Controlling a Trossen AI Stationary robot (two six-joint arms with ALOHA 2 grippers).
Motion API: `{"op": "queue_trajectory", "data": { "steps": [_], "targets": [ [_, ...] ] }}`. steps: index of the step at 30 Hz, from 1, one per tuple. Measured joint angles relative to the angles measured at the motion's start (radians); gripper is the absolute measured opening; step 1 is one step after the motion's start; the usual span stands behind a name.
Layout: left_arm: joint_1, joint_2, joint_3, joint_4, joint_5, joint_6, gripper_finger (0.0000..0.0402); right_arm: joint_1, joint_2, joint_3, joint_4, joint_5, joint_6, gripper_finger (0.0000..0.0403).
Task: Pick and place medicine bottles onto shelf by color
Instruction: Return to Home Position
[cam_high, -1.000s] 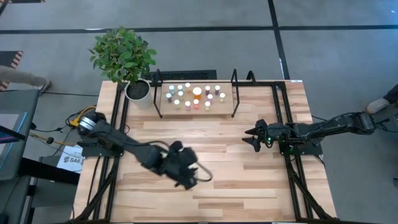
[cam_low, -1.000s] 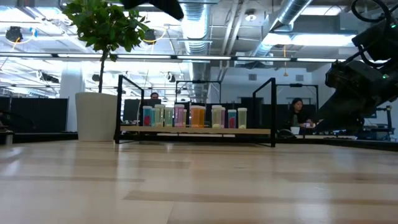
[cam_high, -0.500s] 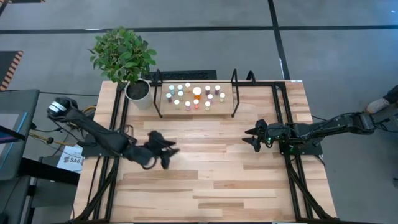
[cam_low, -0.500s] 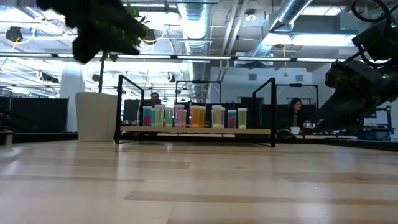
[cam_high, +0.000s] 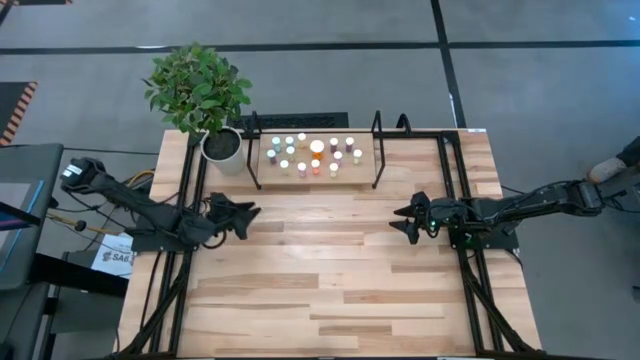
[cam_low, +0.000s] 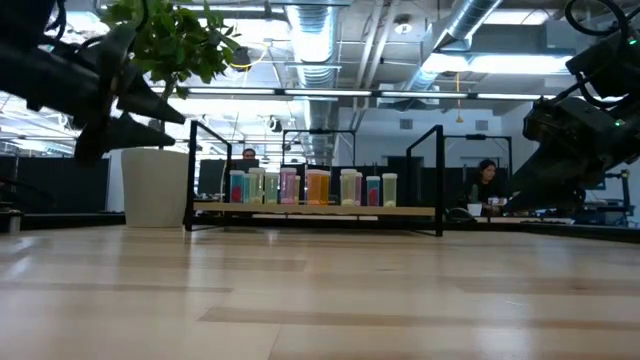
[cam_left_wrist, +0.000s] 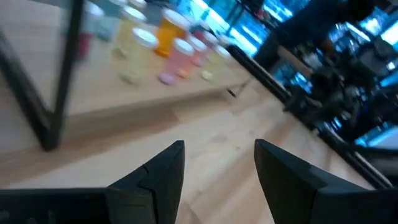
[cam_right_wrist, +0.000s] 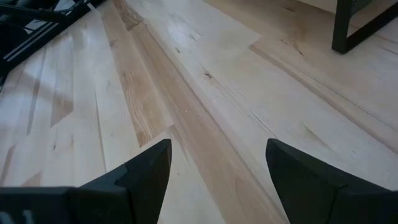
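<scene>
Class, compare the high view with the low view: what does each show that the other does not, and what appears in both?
Only the high view: the whole table from above, and both arms at full length, with the left gripper and right gripper pointing toward each other across it. It shows the medicine bottles as rows of round caps. Only the low view: the bottles' coloured bodies side by side, ceiling pipes, and a person in the room behind. Both: the shelf holding the bottles, and the potted plant beside it.
</scene>
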Motion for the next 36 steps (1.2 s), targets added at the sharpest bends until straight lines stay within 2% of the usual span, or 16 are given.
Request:
{"op": "queue_trajectory", "data": {
  "steps": [5,9,12,18,21,24,30,36],
  "targets": [
    [0.03,-0.098,-0.057,-0.007,-0.041,0.001,0.018,0.0,0.0,0.0,0.001,0.0,0.0,0.0286],
    [0.046,-0.149,-0.091,-0.013,-0.026,0.006,0.018,0.0,0.0,0.0,0.001,0.0,0.0,0.0286],
    [0.048,-0.178,-0.12,-0.018,0.056,0.029,0.018,0.0,0.0,0.0,0.002,0.0,0.0,0.0286],
    [0.048,-0.227,-0.12,-0.092,0.357,0.02,0.018,0.0,0.0,0.0,0.003,0.0,0.0,0.0286],
    [0.047,-0.238,-0.12,-0.098,0.472,0.032,0.018,0.0,0.0,0.0,0.003,0.0,0.0,0.0286],
    [0.047,-0.253,-0.121,-0.103,0.514,0.034,0.018,0.0,0.0,0.0,0.003,0.0,0.0,0.0286],
    [0.048,-0.323,-0.121,-0.101,0.478,0.034,0.018,0.0,0.0,0.0,0.003,0.0,0.0,0.0286],
    [0.047,-0.34,-0.113,-0.142,0.592,0.035,0.018,0.0,0.0,0.0,0.003,0.0,0.0,0.0286]
  ]
}}
